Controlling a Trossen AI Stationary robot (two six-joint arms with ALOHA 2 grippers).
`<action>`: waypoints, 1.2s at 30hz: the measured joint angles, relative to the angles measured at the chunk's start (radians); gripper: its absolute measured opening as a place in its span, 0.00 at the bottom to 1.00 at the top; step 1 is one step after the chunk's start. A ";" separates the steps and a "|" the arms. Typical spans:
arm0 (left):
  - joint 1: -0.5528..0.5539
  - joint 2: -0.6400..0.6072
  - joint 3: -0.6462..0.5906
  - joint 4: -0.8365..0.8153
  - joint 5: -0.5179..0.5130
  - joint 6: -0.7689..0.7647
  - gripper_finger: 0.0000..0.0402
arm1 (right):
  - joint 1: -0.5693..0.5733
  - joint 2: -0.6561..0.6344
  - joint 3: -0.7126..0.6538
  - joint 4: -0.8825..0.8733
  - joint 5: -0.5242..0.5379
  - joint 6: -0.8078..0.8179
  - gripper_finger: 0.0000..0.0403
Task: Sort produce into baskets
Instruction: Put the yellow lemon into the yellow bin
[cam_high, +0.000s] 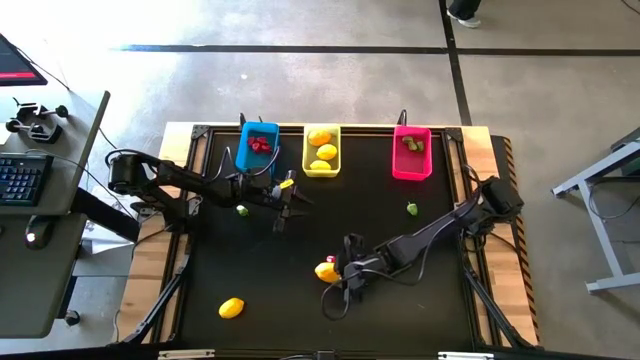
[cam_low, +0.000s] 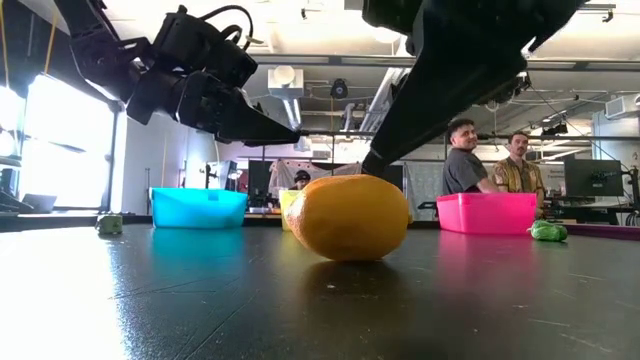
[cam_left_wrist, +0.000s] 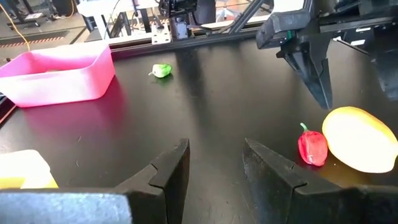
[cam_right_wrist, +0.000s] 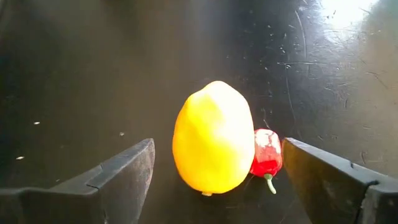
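On the black table (cam_high: 400, 300), blue (cam_high: 259, 148), yellow (cam_high: 321, 150) and pink (cam_high: 411, 153) baskets line the far edge. The right gripper (cam_right_wrist: 214, 171), fingers apart, hovers over a lemon (cam_right_wrist: 213, 138) touching a red pepper (cam_right_wrist: 266, 153). The left gripper (cam_left_wrist: 214, 165), also apart and empty, hangs near the blue basket.
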 joint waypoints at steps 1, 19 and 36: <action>0.000 0.000 0.000 -0.001 0.000 0.001 0.34 | 0.000 0.005 0.000 0.004 0.006 -0.001 0.85; 0.000 0.000 0.000 -0.007 0.000 0.000 0.34 | -0.010 0.106 0.000 0.090 0.032 0.037 0.85; 0.051 -0.010 -0.078 0.105 -0.003 -0.061 0.03 | -0.119 0.089 0.018 0.041 -0.003 -0.068 0.48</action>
